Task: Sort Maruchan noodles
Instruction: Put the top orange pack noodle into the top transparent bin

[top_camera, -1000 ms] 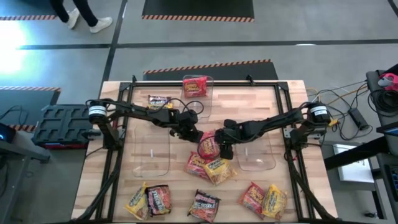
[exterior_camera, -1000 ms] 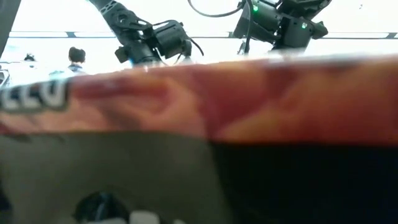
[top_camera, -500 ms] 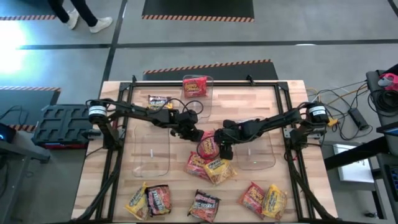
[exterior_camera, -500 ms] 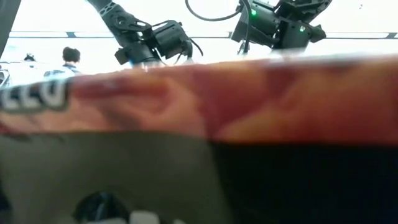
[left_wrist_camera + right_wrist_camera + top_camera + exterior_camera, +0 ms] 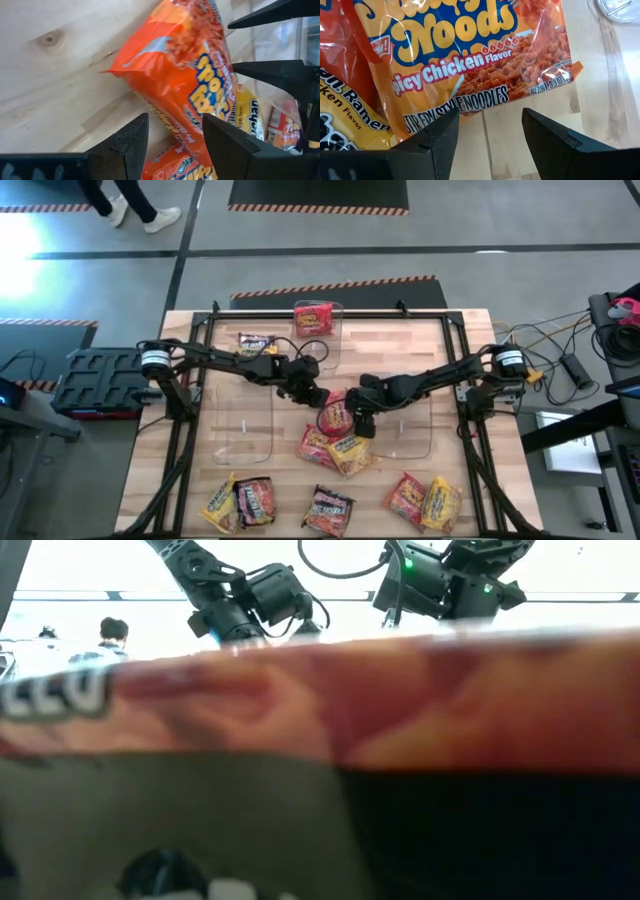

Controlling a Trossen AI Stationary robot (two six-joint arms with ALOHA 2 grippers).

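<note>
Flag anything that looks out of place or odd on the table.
The low view is almost wholly blocked by a noodle packet lying right against that camera. Otherwise, packets lie scattered loose on the table, and only one red packet sits in a clear bin. No damage shows.

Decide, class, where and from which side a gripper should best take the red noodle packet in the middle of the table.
Probably its crimped end seam, from above. The red noodle packet lies flat and puffy, overlapping other packets, so its thin bare edge over the table suits fingers best. The left gripper and right gripper both stand open beside it.
</note>
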